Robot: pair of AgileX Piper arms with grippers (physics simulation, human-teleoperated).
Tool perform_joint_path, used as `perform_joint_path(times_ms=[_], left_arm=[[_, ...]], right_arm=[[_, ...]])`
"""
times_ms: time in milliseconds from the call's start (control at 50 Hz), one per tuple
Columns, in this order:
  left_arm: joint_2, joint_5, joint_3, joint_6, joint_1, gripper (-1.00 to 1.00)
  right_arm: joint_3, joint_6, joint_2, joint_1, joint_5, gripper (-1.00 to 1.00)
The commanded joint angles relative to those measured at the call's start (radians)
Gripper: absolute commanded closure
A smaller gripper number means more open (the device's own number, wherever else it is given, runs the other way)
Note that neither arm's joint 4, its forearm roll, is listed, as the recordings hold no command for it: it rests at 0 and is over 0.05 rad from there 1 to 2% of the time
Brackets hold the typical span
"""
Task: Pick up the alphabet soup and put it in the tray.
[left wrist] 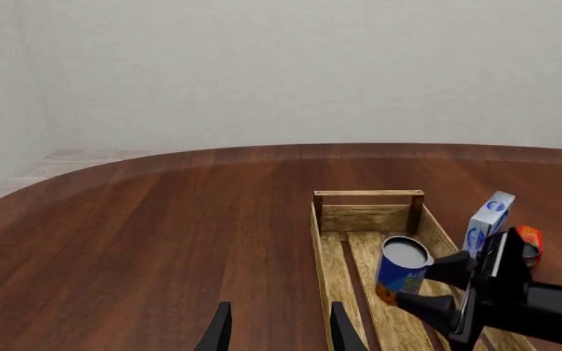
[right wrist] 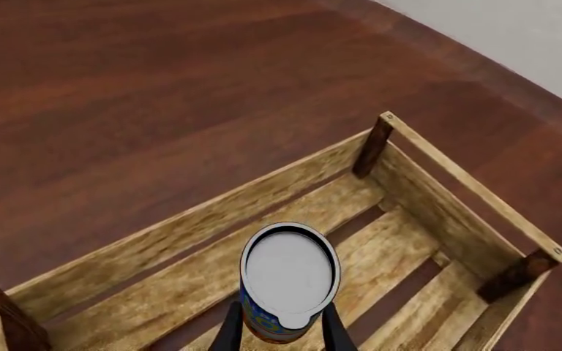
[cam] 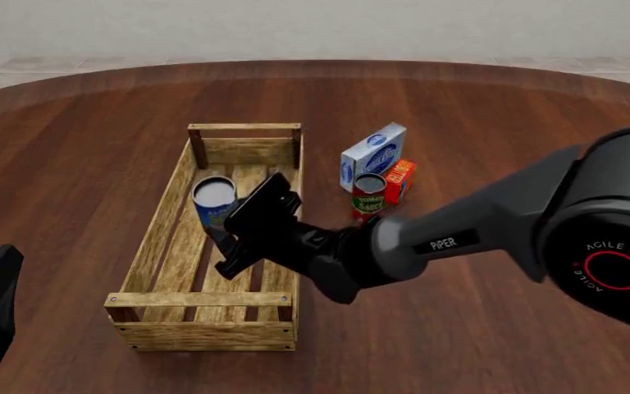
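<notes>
- My right gripper [cam: 219, 232] reaches across the tray [cam: 164, 220] from the right, its fingers pinching the alphabet soup [cam: 214, 202] low on its sides.
- The alphabet soup [right wrist: 289, 284] sits inside the tray's walls, over the slatted floor in the half farther from me; its grey metal top faces up and the can leans a little in the left wrist view. Whether its base touches the slats I cannot tell.
- In the right wrist view my two dark fingers [right wrist: 230, 327] flank the can, one on each side, with the tray [right wrist: 437, 197] and its corner posts beyond.
- The left wrist view shows the same grip from the side: the right gripper [left wrist: 435, 289] closed around the blue-labelled can [left wrist: 402, 265] above the tray [left wrist: 369, 218].
- My left gripper [left wrist: 277, 330] hangs over the bare table [left wrist: 144, 241] just beside the tray's near left side, its fingers spread apart with nothing between them.
- Right of the tray stand a blue-and-white carton [cam: 372, 156], a red-and-green labelled can [cam: 367, 195] and a small orange box [cam: 399, 180], close together on the dark wood table [cam: 490, 115].
</notes>
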Motion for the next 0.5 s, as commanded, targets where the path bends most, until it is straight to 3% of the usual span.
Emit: perform_joint_path(times_ms=[20,180,200,500], left_arm=[[0.0,0.0,0.0,0.0,0.0,-1.0],[0.0,0.0,0.0,0.0,0.0,-1.0],[0.0,0.0,0.0,0.0,0.0,-1.0],[0.0,0.0,0.0,0.0,0.0,-1.0]], right_arm=[[-0.021,0.014,0.015,0.002,0.002,1.0],[-0.024,0.015,0.015,0.006,0.014,1.0],[-0.025,0.015,0.015,0.005,0.014,-1.0],[-0.024,0.013,-0.001,0.008,0.031,-1.0]])
